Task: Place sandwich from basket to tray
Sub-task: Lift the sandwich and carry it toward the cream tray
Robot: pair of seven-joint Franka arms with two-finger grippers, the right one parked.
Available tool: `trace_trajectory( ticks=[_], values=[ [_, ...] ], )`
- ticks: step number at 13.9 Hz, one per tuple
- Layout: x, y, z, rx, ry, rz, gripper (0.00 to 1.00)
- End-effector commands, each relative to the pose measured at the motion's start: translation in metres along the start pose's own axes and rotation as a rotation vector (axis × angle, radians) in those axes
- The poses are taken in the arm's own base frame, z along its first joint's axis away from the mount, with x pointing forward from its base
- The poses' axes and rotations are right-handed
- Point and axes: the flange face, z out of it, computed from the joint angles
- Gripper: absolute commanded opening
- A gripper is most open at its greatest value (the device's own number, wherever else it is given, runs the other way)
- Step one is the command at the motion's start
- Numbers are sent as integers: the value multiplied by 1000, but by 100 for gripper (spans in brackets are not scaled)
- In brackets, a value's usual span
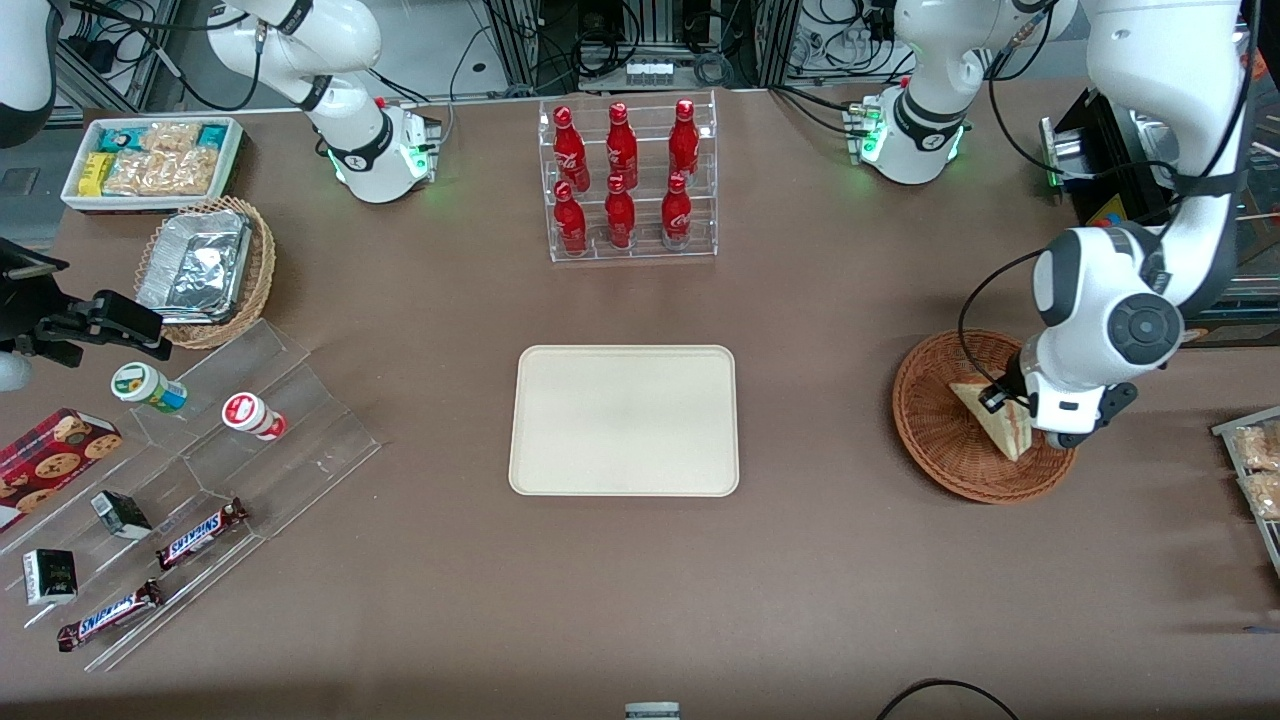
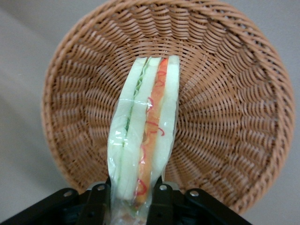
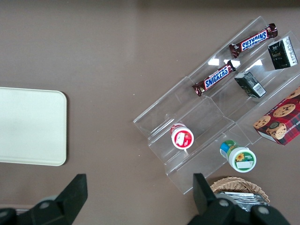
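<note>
The sandwich [image 1: 985, 415], a pale wedge in clear wrap with red and green filling, lies in the reddish-brown wicker basket [image 1: 930, 450] toward the working arm's end of the table. My left gripper [image 1: 1012, 405] is over the basket and shut on the sandwich. In the left wrist view the sandwich [image 2: 145, 131] stands edge-on between my two black fingers [image 2: 161, 199], with the gripper [image 2: 132, 199] closed on its near end over the basket's weave [image 2: 225, 117]. The cream tray [image 1: 624, 420] lies empty at the table's middle and also shows in the right wrist view [image 3: 28, 126].
A clear rack of red bottles [image 1: 628, 180] stands farther from the front camera than the tray. Toward the parked arm's end are a stepped acrylic shelf with snacks [image 1: 200, 470], a tan wicker basket of foil containers [image 1: 205, 270] and a white bin of packets [image 1: 150, 160]. Bagged snacks [image 1: 1255, 470] lie beside the basket.
</note>
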Motion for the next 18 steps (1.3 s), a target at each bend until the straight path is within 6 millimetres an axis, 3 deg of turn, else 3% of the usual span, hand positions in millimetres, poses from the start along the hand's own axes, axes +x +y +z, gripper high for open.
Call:
trace_trajectory(
  ticks=[1, 4, 9, 13, 14, 16, 18],
  values=[
    [-18, 14, -63, 13, 4, -46, 9],
    [-58, 55, -101, -40, 18, -40, 9],
    [-149, 141, -149, -83, 64, 163, 9],
    [-222, 201, -154, -90, 93, 312, 9],
    [-225, 205, -156, -99, 99, 320, 9],
    [-254, 237, -140, -87, 92, 399, 9],
    [-286, 276, -104, -60, 73, 470, 9]
  ],
)
